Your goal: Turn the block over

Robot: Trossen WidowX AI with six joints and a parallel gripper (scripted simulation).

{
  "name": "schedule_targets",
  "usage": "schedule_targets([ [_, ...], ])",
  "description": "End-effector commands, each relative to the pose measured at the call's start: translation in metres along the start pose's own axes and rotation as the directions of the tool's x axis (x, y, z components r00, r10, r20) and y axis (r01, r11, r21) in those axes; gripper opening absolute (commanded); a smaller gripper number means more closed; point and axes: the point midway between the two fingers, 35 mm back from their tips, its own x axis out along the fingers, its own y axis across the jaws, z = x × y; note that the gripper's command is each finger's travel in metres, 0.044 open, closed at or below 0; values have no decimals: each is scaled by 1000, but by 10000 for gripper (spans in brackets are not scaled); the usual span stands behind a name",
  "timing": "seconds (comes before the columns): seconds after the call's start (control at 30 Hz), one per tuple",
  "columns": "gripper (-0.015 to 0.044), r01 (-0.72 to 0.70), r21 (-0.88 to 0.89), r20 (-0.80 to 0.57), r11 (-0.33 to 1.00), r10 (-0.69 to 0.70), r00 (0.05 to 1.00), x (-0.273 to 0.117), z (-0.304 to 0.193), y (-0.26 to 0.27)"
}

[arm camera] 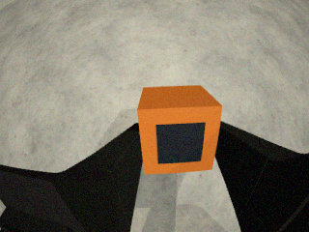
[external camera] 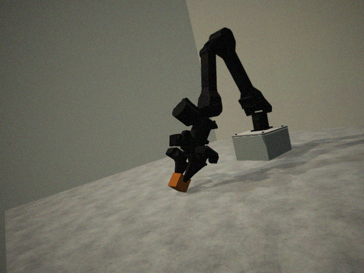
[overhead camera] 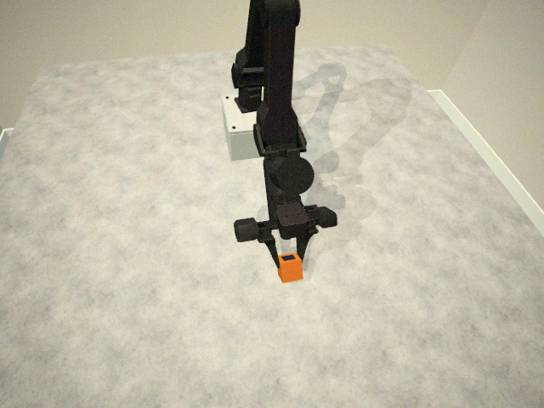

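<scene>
The hand (overhead camera: 290, 257) pinches the orange block (overhead camera: 290, 269) tilted just above the table (overhead camera: 132, 263), its dark marked side (arm camera: 181, 142) facing the wrist.

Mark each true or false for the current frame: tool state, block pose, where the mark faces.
1. The black parallel-jaw tool is shut on the small orange cube block. True.
2. The block lies flat on the mottled grey table top. False: in the exterior view it is tilted, with its lower edge at or just above the table; contact cannot be told.
3. The block's dark square marked face points toward the wrist camera. True.
4. The marked side already faces down. False: in the top view the mark shows on the block's upper side.
5. The arm's pale grey base box touches the block. False: they stand well apart.
</scene>
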Motion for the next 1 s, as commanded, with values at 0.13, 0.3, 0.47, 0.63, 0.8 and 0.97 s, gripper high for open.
schedule_targets([
  [0.13, 0, 3, 3, 91, 1000, -4, 996, 5, -10, 0],
  [0.3, 0, 3, 4, 162, 1000, -4, 987, 3, -14, 0],
  [0.47, 0, 3, 4, 232, 1000, -4, 973, -2, -17, 0],
  [0.63, 0, 3, 4, 280, 1000, -4, 960, -7, -18, 0],
  [0.8, 0, 3, 4, 305, 1000, -4, 952, -9, -16, 0],
  [0.97, 0, 3, 4, 305, 1000, -4, 952, -9, -16, 0],
])
